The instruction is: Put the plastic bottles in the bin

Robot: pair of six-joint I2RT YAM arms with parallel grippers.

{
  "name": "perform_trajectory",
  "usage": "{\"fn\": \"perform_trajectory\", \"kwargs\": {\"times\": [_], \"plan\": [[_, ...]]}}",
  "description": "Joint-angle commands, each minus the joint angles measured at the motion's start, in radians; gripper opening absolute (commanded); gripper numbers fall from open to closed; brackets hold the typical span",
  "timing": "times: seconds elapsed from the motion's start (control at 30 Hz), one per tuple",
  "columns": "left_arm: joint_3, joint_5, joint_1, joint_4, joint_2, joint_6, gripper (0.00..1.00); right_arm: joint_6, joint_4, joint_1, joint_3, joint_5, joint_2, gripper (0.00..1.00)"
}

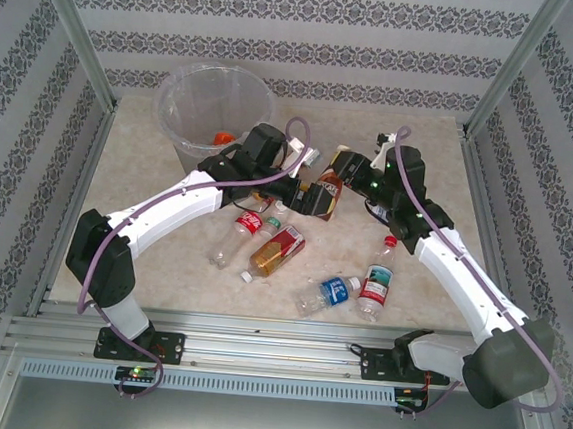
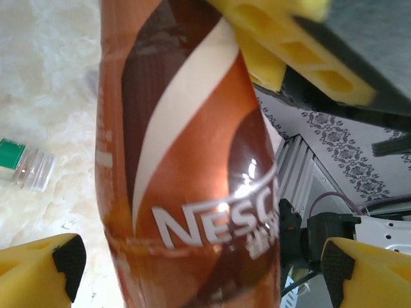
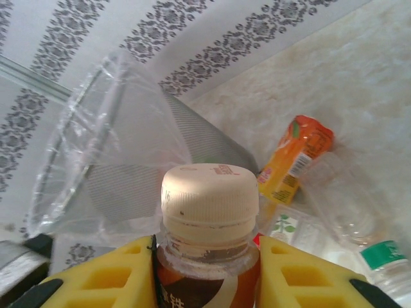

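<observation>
One glossy brown bottle [image 2: 192,160] (ribbed cream cap [image 3: 209,192]) between yellow right fingers [image 3: 302,276]

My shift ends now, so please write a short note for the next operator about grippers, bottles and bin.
Right gripper: shut on the brown bottle, at its neck.
Left gripper: open, fingers either side of that bottle, not touching.
Bin: upright, far left.
Other bottles lie on the table, near the arms.
Done: cannot tell if any is binned.
To do: brown bottle, then the rest.

Brown bottle [image 2: 186,160] cut off top & btm; orange bottle [image 1: 223,139] partly hidden behind L arm [image 1: 182,205].
</observation>
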Motion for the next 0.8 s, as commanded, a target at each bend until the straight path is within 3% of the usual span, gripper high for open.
{"fn": "perform_trajectory", "kwargs": {"times": [0.0,0.2,0.43,0.6,0.77], "plan": [[-0.009,0.039,-0.017,0.058,0.014,-0.026,0.91,0.036,0.057,0.008,0.026,-0.028,-0.034,0.36],[-0.006,0.051,-0.017,0.058,0.015,-0.024,0.71,0.033,0.06,0.009,0.023,-0.029,-0.04,0.36],[0.002,0.04,-0.017,0.033,-0.003,0.018,0.59,0.033,0.052,0.009,0.021,-0.034,-0.042,0.39],[0.015,-0.004,-0.017,-0.016,-0.025,0.071,0.57,0.013,0.03,0.003,0.017,-0.063,-0.059,0.62],[0.037,-0.045,-0.008,-0.064,-0.045,0.117,0.56,-0.016,0.038,-0.026,-0.015,-0.145,-0.124,0.78]]}}
